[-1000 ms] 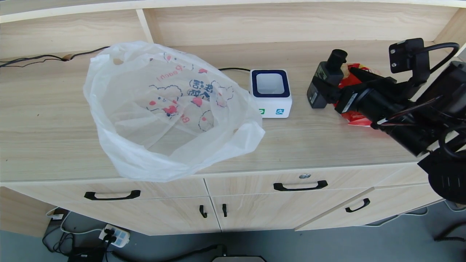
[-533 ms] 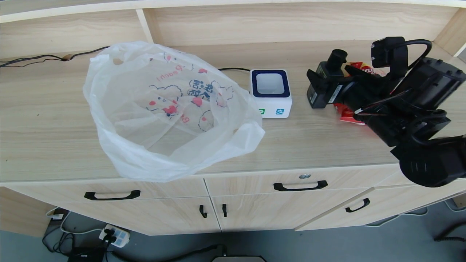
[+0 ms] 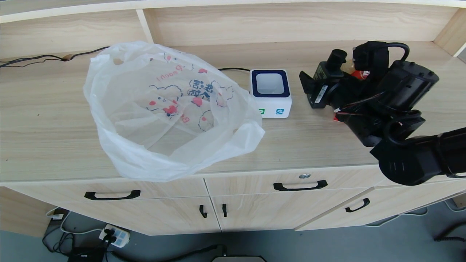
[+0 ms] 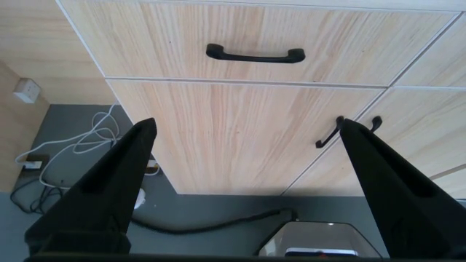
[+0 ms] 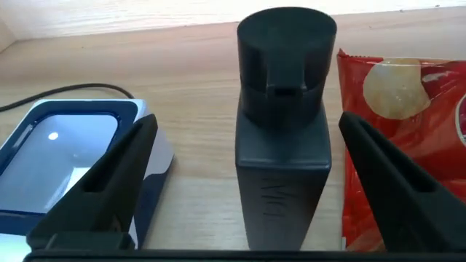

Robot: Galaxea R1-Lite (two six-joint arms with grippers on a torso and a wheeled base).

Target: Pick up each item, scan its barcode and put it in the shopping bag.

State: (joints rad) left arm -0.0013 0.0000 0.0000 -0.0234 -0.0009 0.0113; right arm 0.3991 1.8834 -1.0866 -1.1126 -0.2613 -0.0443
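A black flip-cap bottle [image 3: 322, 78] stands on the counter to the right of the white scanner [image 3: 271, 94]. My right gripper [image 3: 325, 94] is open, one finger on each side of the bottle without touching it. In the right wrist view the bottle [image 5: 284, 145] stands between the fingers [image 5: 102, 196], with the red chip bag [image 5: 408, 109] just beside it and the scanner [image 5: 65, 153] on the other side. The open white shopping bag [image 3: 164, 109] sits at the counter's left. My left gripper [image 4: 247, 124] is open and holds nothing, low in front of the cabinet drawers.
The counter [image 3: 54, 127] has a back wall and a shelf divider behind the bag. Cables run along the back left [image 3: 43, 58]. A drawer handle [image 4: 255, 54] and door handles show ahead of the left gripper. Bare counter lies in front of the scanner.
My right arm has swung left across the chip bag, covering most of it. Its open gripper now straddles the black bottle. Bag, scanner and bottle have not moved.
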